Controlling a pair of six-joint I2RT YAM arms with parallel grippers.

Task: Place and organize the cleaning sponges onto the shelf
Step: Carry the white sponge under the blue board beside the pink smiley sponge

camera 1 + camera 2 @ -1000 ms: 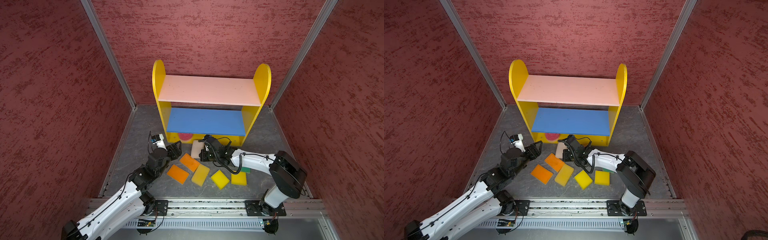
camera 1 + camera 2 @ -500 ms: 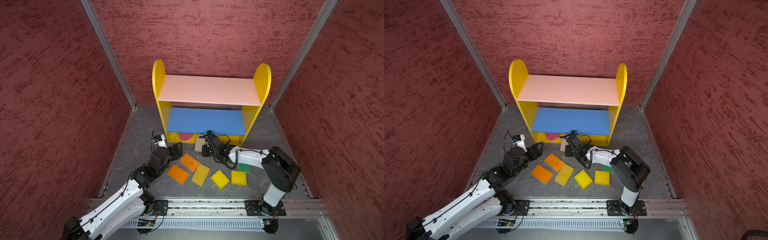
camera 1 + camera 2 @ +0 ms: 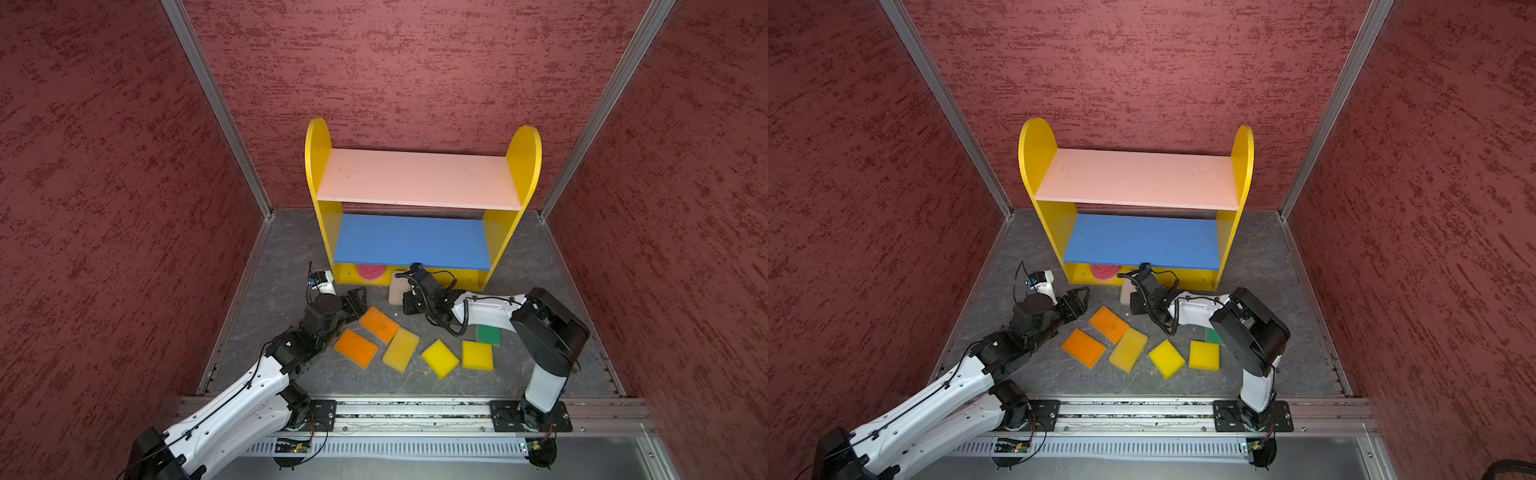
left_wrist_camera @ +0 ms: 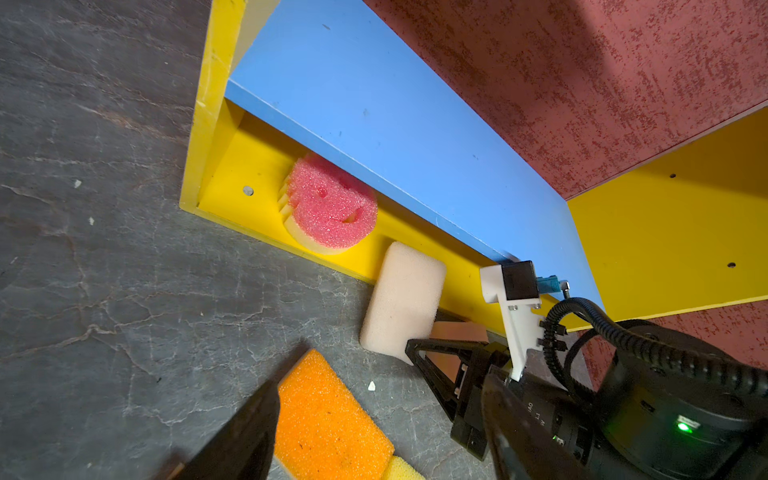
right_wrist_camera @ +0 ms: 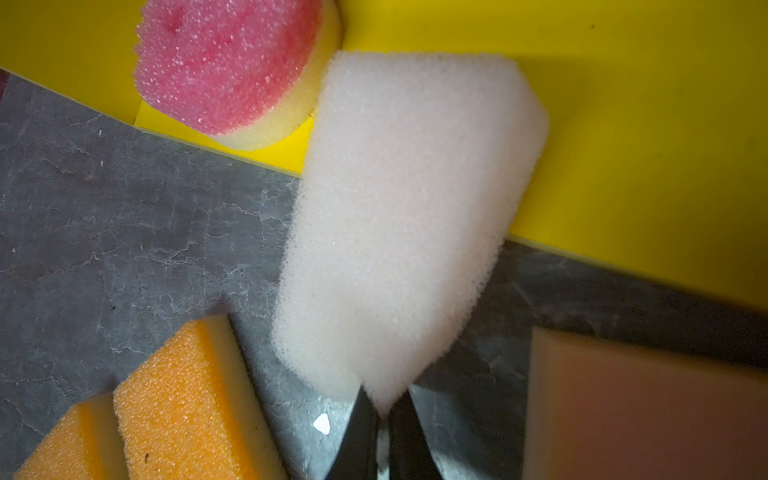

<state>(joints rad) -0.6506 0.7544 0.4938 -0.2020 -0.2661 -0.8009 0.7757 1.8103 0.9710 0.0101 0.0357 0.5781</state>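
Right wrist view: right gripper [image 5: 382, 415] pinches the off-white sponge [image 5: 407, 208], tip over the shelf base [image 5: 623, 124]; in a top view, left gripper [image 3: 359, 302] gapes wide.

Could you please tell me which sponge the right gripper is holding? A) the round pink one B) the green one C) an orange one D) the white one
D: in the right wrist view the right gripper pinches one end of the white sponge, whose other end reaches over the shelf.
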